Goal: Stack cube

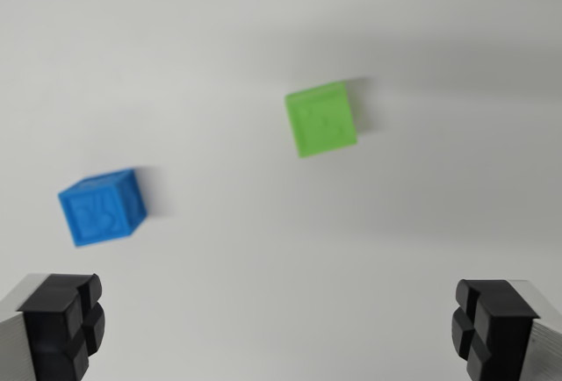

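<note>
While the whole picture is somewhat blurred, two cubes can be made out on the plain white table (263, 12). The green cube (322, 118) sits farther off, a little to the wrist view's right of centre, turned slightly askew. The blue cube (102, 206) sits nearer and toward the wrist view's left, also turned at an angle, with faint raised markings on its top face. The two are well apart and neither rests on the other. The gripper (279, 324) is spread wide, its black fingertips (61, 319) at the lower corners of the view, holding nothing. Bare table lies between the fingertips and both cubes.
</note>
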You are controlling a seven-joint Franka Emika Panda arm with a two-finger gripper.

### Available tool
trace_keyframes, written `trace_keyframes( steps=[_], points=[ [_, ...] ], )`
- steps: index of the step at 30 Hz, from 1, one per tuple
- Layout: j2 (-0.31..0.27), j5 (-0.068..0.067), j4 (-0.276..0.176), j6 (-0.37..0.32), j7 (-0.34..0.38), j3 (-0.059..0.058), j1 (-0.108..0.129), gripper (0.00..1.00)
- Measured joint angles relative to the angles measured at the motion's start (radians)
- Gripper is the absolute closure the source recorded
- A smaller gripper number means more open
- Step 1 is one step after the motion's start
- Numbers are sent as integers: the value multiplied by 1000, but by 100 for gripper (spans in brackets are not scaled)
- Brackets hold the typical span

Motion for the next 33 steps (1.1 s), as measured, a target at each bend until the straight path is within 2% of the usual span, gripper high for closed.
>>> trace_keyframes(
  steps=[16, 33],
  points=[
    [-1, 0, -44, 37, 0, 7, 15, 0],
    [-2, -1, -129, 113, 0, 22, 46, 0]
  ],
)
